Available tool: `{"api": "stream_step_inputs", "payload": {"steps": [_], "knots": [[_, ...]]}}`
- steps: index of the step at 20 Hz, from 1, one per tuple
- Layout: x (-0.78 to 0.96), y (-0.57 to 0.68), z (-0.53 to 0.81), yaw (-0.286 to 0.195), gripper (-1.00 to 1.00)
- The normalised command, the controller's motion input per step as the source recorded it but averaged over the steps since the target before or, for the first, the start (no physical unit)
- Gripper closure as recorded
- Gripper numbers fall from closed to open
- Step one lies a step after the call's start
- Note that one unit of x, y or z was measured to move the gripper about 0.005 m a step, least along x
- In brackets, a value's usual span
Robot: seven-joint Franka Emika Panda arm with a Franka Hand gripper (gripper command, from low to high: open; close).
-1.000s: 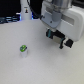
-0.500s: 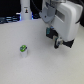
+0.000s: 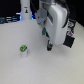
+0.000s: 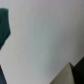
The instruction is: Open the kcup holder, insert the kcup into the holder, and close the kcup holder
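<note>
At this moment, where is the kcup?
The kcup stands on the white table at the exterior view's left, apart from the gripper on its right.

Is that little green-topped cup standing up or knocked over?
Upright. The kcup stands on the white table with its green top facing up, apart from the gripper.

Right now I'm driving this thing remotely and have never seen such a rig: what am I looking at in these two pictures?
The exterior view, from a camera off the arm, shows a bulky white robot arm reaching down over a pale table. Its claw hangs low at the arm's end; too blurred to tell whether it is open or holds anything. The kcup, a small white pod with a green top, stands alone on the table, apart from the claw. A tall white post stands at the back. The wrist view, from a camera on the arm, shows mostly bare table, blurred.
</note>
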Motion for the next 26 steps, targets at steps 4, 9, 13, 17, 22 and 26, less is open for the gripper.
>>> {"api": "stream_step_inputs", "payload": {"steps": [4,9,13,17,22,26], "knots": [[-0.27,-0.43,-0.15,-0.301,-1.0],[-0.33,-0.44,-0.24,-0.296,-1.0],[-0.37,-0.45,-0.31,-0.294,-1.0],[-0.43,-0.45,-0.35,-0.287,-1.0],[-0.44,-0.45,-0.37,-0.283,-1.0],[-0.36,-0.43,-0.38,-0.296,-1.0]]}}
